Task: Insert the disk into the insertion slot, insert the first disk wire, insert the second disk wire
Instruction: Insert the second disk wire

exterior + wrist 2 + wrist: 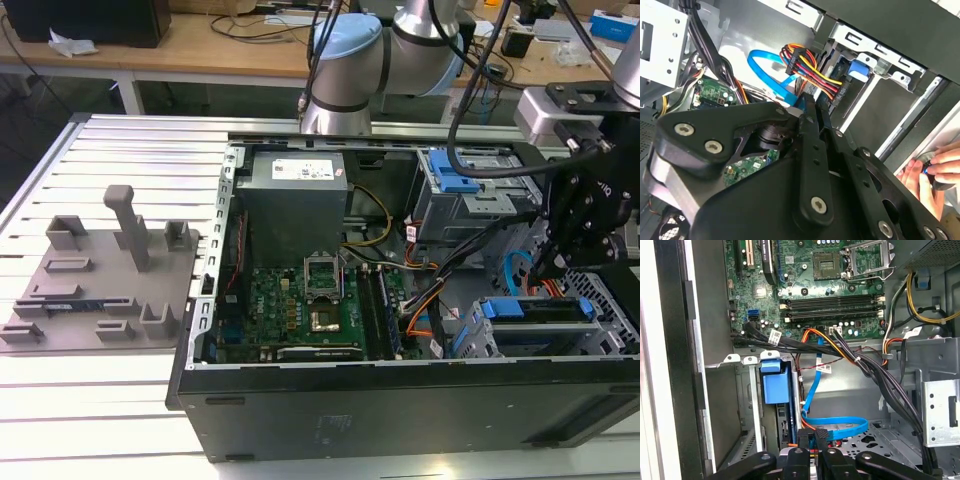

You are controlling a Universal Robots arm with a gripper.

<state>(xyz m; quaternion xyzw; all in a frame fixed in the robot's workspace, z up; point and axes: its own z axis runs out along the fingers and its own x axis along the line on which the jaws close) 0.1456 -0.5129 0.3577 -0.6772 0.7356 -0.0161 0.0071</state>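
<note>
Now my jaws pinched nearly shut on connector of blue flat wire. Disk, blue-framed, already seated in insertion slot, just beside and ahead of jaws; long axis runs along my approach line. Multicoloured wire bundle near.

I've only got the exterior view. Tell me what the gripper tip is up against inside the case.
Observer: In the first wrist view the gripper is right at the black plug end of the blue flat cable.
Operator: Now report the other wiring near it.
Observer: In the second wrist view a red, yellow and black wire bundle ends in a plug close to the blue carrier of the disk.
Operator: Name anything else near the case.
Observer: The second wrist view shows a person's hand at the case's edge.
</note>
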